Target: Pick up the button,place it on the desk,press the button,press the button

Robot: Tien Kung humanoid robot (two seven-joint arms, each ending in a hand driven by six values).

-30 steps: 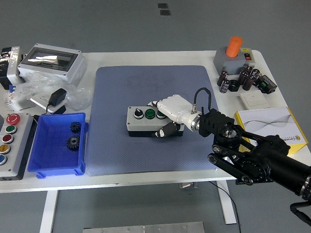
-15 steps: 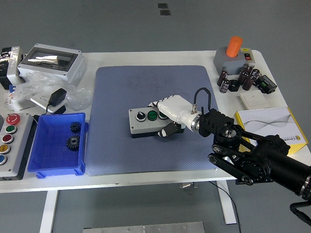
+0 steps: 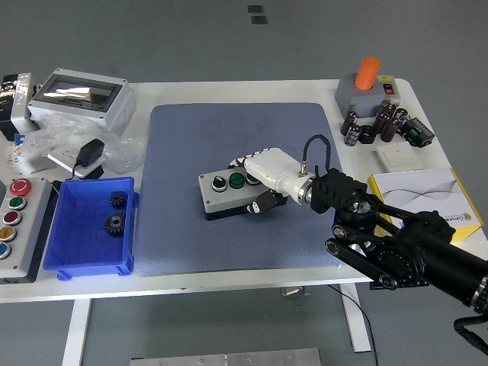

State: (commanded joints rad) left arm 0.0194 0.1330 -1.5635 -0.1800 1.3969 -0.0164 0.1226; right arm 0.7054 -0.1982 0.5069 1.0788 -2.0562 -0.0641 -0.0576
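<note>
A grey button box (image 3: 226,195) with a black knob and a green button on top sits near the middle of the blue mat (image 3: 236,183). My right hand (image 3: 259,181), white with black fingertips, wraps the box's right end, fingers over the top and thumb (image 3: 263,203) against the front side. The box's right-hand button is hidden under the hand. My black right arm (image 3: 396,244) comes in from the lower right. My left arm is out of view.
A blue bin (image 3: 91,226) with two black gears stands left of the mat. A grey panel of coloured buttons (image 3: 15,221) lies at the far left edge. A grey enclosure (image 3: 82,96), an orange-topped switch box (image 3: 366,88), capacitors (image 3: 381,124) and a yellow-edged booklet (image 3: 427,192) line the back and right.
The box has shifted slightly and turned a little on the mat while held in my right hand; my hand moved a touch.
</note>
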